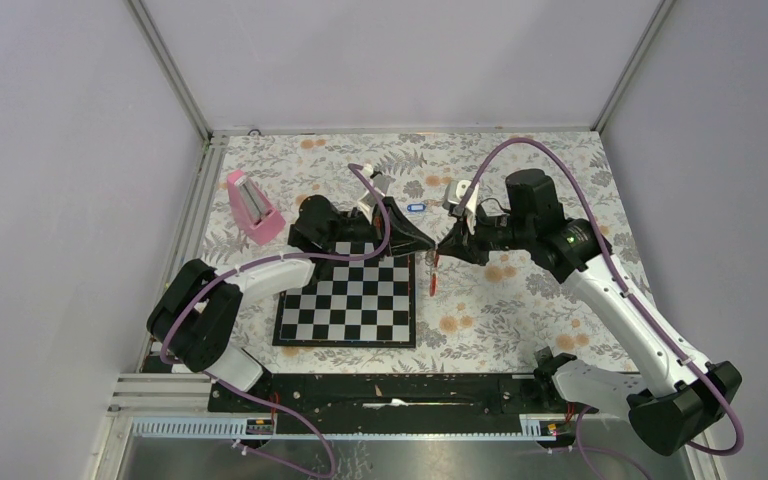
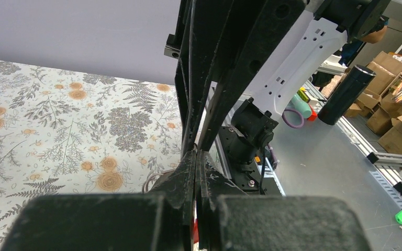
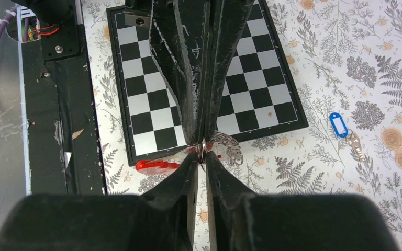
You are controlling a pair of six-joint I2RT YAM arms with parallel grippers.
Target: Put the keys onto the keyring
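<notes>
Right pincer (image 3: 201,160) and left pincer (image 3: 203,137), both closed, grip the keyring (image 3: 228,145).

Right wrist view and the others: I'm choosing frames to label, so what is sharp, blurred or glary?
Right wrist view: keyring, chessboard and blue-tagged key are sharp, the right gripper's near body is blurred, no harsh glare; left wrist view: same foreground blur, tablecloth crisp; top external view: even light, soft shadows.

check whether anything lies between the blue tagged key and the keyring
nothing visible: the blue-tagged key lies alone on the floral cloth, with only bare cloth between it and the keyring.
</notes>
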